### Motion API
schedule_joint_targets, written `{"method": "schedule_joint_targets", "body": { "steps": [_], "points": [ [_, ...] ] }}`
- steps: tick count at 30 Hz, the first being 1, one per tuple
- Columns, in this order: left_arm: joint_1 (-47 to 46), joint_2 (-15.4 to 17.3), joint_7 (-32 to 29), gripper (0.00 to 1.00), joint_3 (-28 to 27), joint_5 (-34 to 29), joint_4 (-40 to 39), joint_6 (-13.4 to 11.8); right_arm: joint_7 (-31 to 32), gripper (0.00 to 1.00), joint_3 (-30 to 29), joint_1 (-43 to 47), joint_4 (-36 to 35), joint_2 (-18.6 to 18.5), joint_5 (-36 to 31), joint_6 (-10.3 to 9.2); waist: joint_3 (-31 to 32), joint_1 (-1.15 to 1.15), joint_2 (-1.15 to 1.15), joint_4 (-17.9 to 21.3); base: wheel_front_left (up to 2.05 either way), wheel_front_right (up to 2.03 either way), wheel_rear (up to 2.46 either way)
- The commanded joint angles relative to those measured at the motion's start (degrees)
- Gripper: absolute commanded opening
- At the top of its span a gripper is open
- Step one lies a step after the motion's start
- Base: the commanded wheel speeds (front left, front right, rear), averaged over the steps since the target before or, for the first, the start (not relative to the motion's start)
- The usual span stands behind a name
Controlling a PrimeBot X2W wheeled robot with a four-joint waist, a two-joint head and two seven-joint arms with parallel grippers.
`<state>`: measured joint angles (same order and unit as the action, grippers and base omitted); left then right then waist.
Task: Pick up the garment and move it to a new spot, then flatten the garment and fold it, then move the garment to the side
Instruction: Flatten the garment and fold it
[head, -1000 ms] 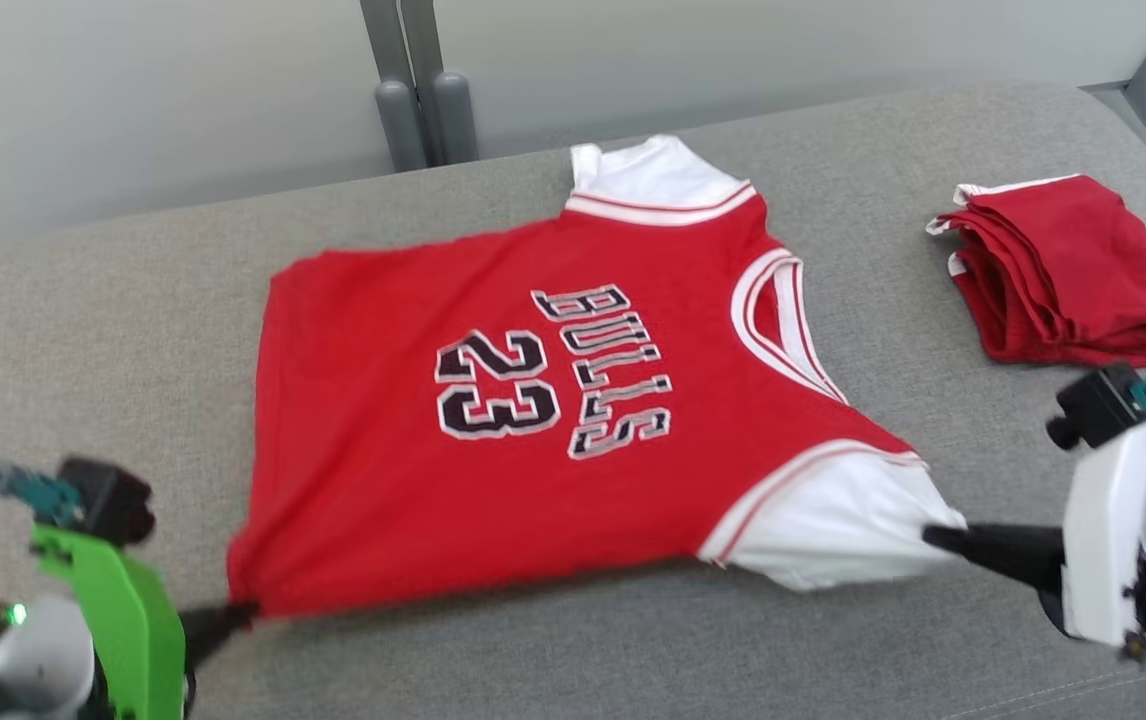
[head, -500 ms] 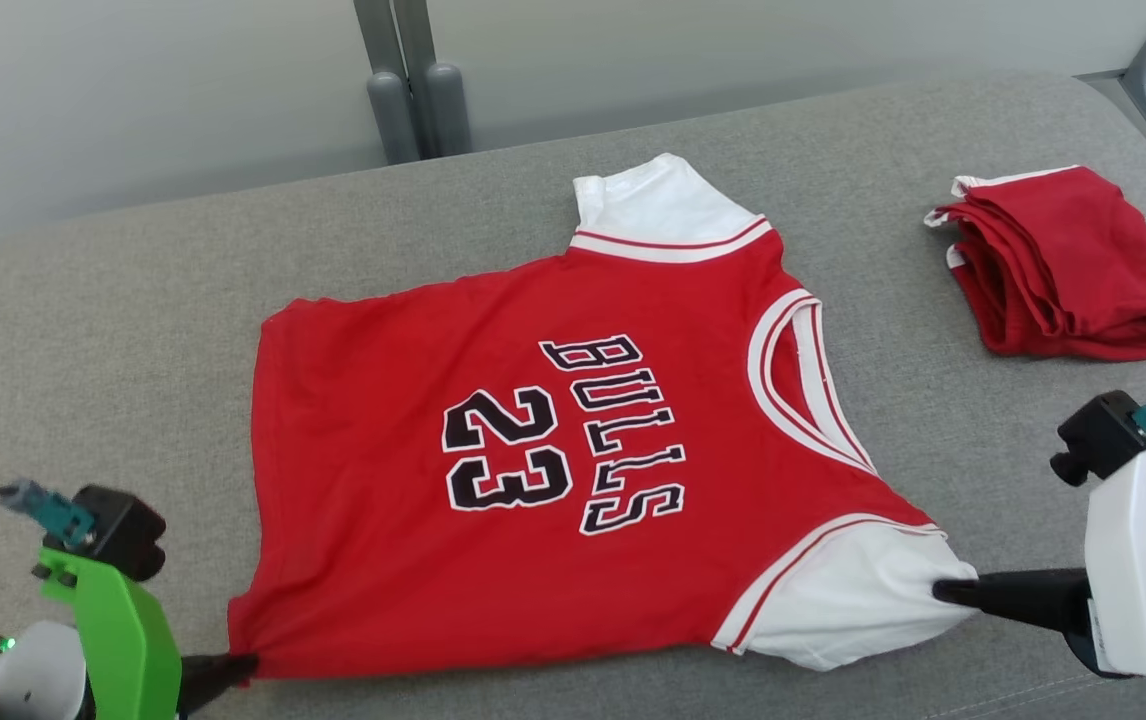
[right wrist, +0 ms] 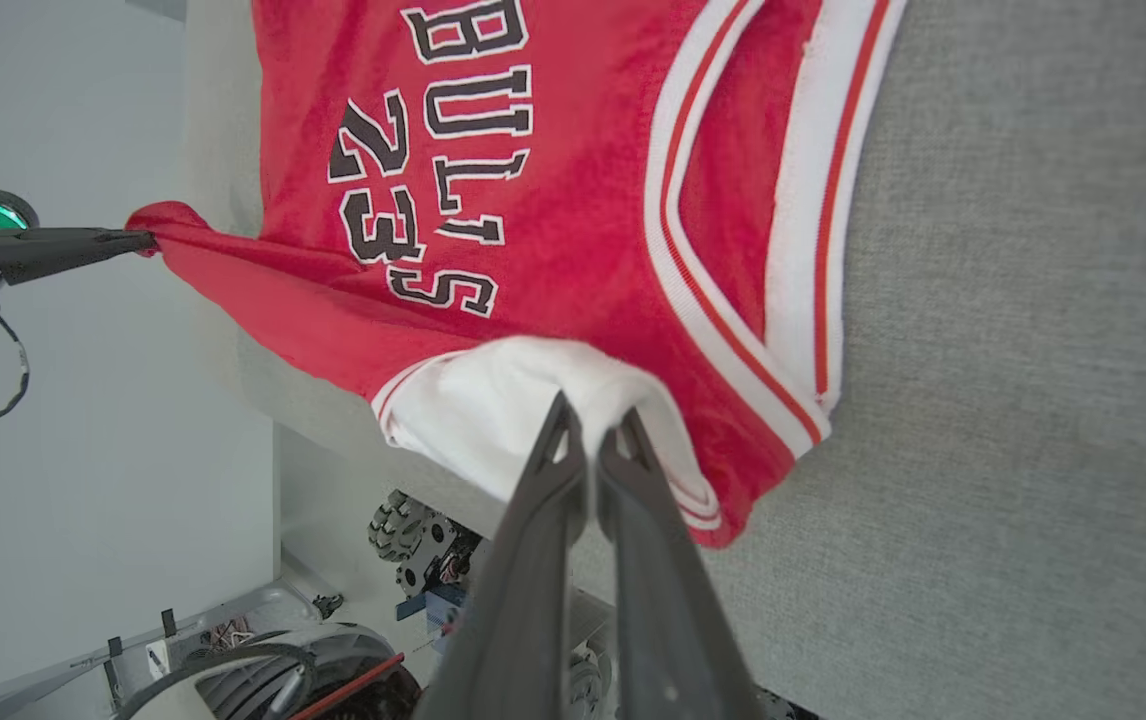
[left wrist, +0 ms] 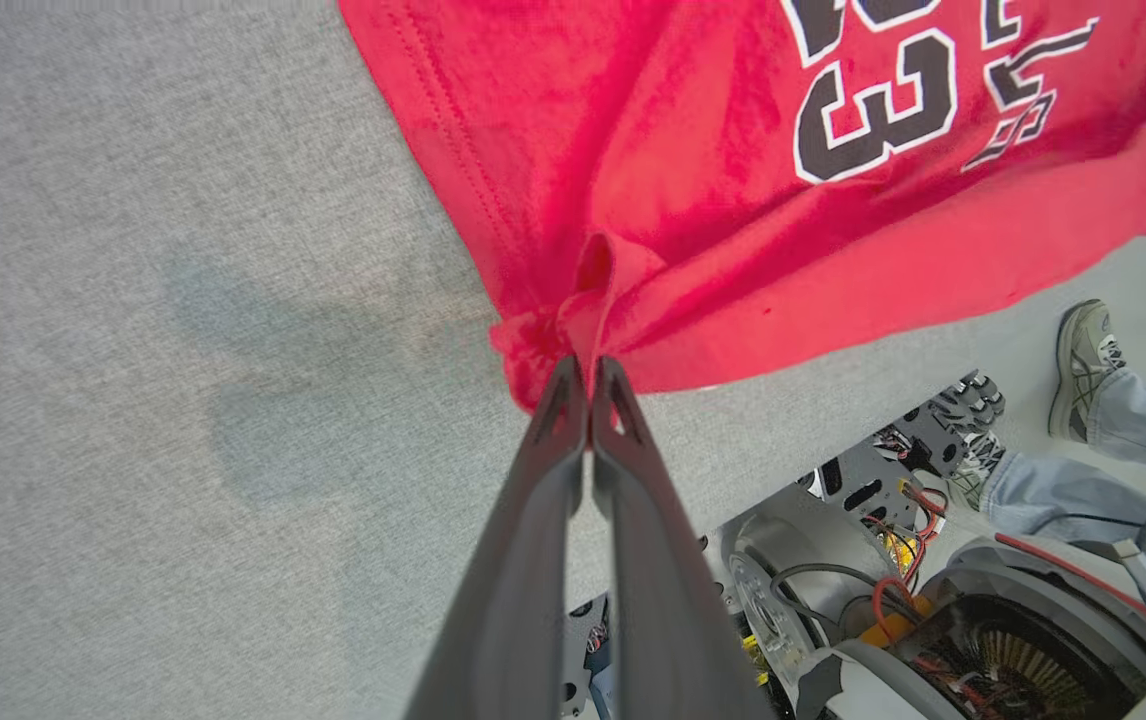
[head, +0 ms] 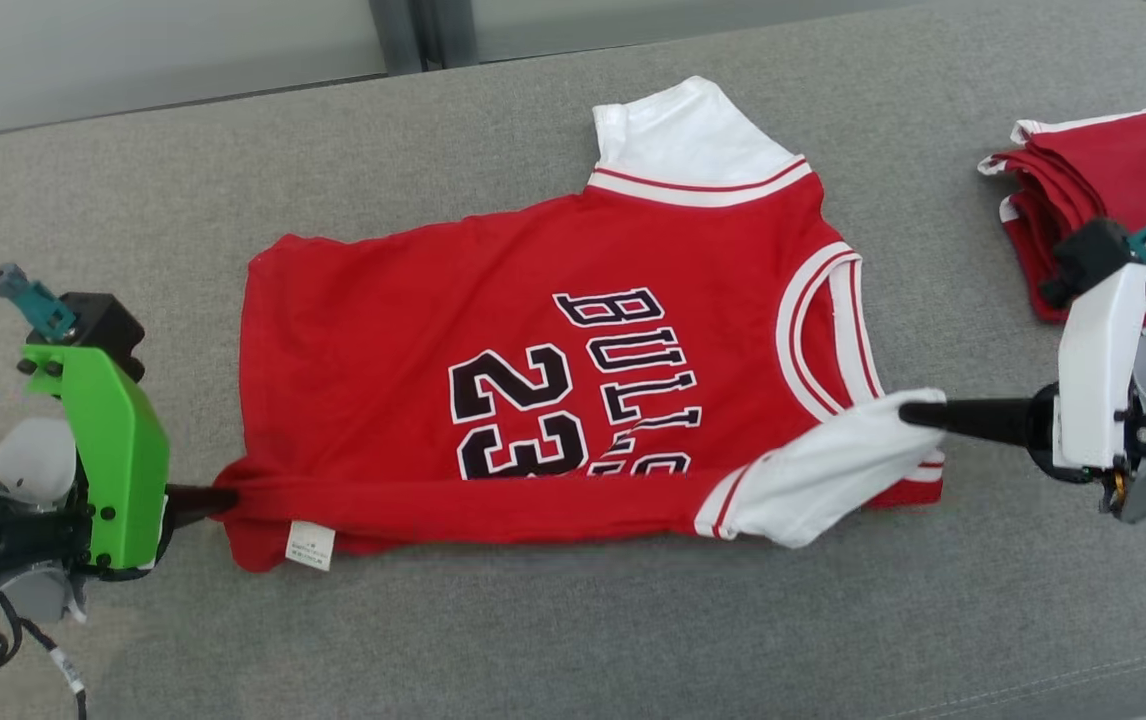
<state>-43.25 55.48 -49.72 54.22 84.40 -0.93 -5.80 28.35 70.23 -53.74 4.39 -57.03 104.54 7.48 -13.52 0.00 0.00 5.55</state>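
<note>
Along near edge, jersey (head: pixel 533 330) runs lengthwise between the arms. Clamped tight: left gripper (head: pixel 225 497) on hem corner (head: pixel 248 512), right gripper (head: pixel 908 411) on white sleeve (head: pixel 823 470). Far edge lies straight ahead.

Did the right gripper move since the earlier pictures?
Yes. Judged against the folded stack, the right gripper went farther from the robot, carrying the white sleeve up over the jersey. The camera also shifted.
</note>
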Motion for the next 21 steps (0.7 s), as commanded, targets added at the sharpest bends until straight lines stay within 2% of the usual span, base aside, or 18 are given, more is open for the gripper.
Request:
{"method": "schedule_joint_targets", "body": {
  "steps": [1, 7, 14, 21],
  "points": [
    [-1.3, -0.9, -0.7, 0.00, 0.2, -0.7, 1.3, 0.3, 0.3, 0.00, 0.0, -1.0, 1.3, 0.7, 0.8, 0.04, -1.4, 0.00, 0.00, -0.3, 0.00, 0.00, 0.00],
    [-4.8, -4.1, -3.5, 0.00, 0.6, -0.8, 7.2, 0.7, 1.3, 0.00, 0.5, -4.8, 9.1, 4.1, 3.3, 0.03, -2.8, 0.00, 0.00, -0.4, 0.00, 0.00, 0.00],
    [-6.3, -4.8, -4.6, 0.00, 0.7, -1.4, 10.3, 1.5, 0.2, 0.00, 0.5, -7.5, 14.8, 7.0, 5.1, 0.03, -3.7, 0.00, 0.00, -0.1, 0.00, 0.00, 0.00],
    [-7.6, -6.9, -4.2, 0.00, 0.7, -1.7, 12.2, 1.8, -1.2, 0.00, 0.8, -9.5, 19.3, 10.7, 4.5, 0.03, -4.4, 0.00, 0.00, 0.0, 0.00, 0.00, 0.00]
  ]
}}
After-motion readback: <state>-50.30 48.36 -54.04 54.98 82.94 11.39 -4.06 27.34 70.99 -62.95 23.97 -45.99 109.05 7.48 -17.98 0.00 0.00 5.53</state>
